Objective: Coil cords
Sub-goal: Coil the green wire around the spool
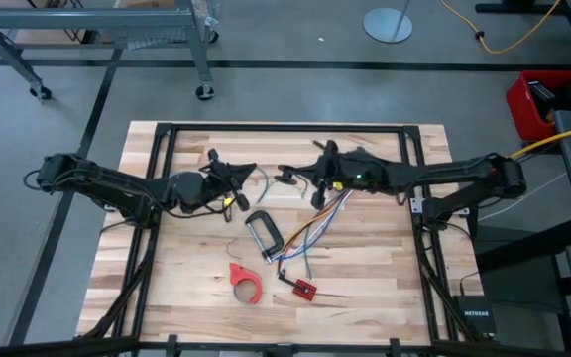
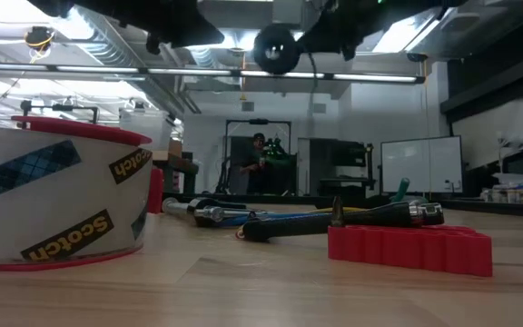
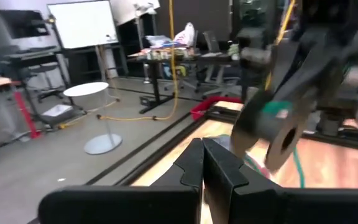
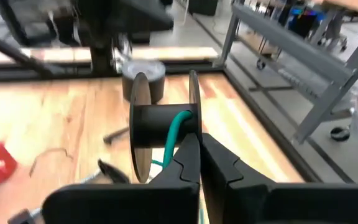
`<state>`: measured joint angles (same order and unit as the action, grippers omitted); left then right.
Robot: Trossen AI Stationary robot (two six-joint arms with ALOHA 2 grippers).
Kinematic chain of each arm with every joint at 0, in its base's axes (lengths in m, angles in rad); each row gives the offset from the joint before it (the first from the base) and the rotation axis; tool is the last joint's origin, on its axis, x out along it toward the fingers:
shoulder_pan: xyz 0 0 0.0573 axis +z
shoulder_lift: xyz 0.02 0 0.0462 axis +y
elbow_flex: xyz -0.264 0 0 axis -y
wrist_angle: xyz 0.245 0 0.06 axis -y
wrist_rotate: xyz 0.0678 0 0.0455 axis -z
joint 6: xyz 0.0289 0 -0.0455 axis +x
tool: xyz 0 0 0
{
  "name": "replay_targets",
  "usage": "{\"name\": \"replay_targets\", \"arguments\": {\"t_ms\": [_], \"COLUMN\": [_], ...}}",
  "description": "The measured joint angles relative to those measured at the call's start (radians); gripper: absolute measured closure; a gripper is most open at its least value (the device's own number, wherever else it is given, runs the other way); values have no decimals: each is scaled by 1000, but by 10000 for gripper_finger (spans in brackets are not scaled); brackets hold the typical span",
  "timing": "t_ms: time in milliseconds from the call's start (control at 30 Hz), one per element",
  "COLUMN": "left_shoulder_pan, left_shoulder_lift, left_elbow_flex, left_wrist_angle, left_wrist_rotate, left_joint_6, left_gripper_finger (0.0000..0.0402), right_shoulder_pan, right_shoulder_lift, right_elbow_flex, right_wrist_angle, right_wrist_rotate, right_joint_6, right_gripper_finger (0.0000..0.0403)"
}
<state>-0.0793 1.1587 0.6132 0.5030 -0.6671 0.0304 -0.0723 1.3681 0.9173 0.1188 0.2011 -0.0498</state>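
Nearest the front edge of the pale wooden counter [image 1: 385, 288] lie a red plastic tape dispenser [image 1: 246, 282] and a small red board with multicoloured wires [image 1: 303, 289], both well clear. Mid-counter, the right hand [image 4: 199, 163] has its fingers closed on a small black flat-sided spool carrying thin green cord [image 4: 164, 132], held up off the wood. The spool's axis runs straight across that hand's pinch, the green tail trailing down. The left hand [image 3: 202, 167] is pinched shut on nothing, just beside the spool and pointing at it, so it looks nearest to take the loose tail.
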Motion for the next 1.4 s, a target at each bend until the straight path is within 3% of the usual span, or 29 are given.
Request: {"name": "replay_targets", "arguments": {"t_ms": [300, 500, 767, 1067, 1400], "left_shoulder_pan": [0, 0, 4, 7, 5], "left_shoulder_lift": [0, 12, 110, 238, 319], "left_elbow_flex": [0, 0, 0, 0, 0], "left_wrist_angle": [-109, -176, -59, 143, 273], "left_wrist_rotate": [70, 84, 151, 152, 234], "left_joint_6": [-56, -146, -153, -16, -3], "left_gripper_finger": [383, 315, 233, 224, 224], "right_shoulder_pan": [0, 0, 0, 0, 0], "right_shoulder_lift": [1, -8, -8, -8, -8], "right_elbow_flex": [0, 0, 0, 0, 0], "right_wrist_angle": [131, 287, 424, 490, 526], "right_wrist_rotate": [78, 70, 68, 23, 23], "right_joint_6": [-23, -51, -55, -55, -59], "right_gripper_finger": [403, 403, 403, 403, 403]}}
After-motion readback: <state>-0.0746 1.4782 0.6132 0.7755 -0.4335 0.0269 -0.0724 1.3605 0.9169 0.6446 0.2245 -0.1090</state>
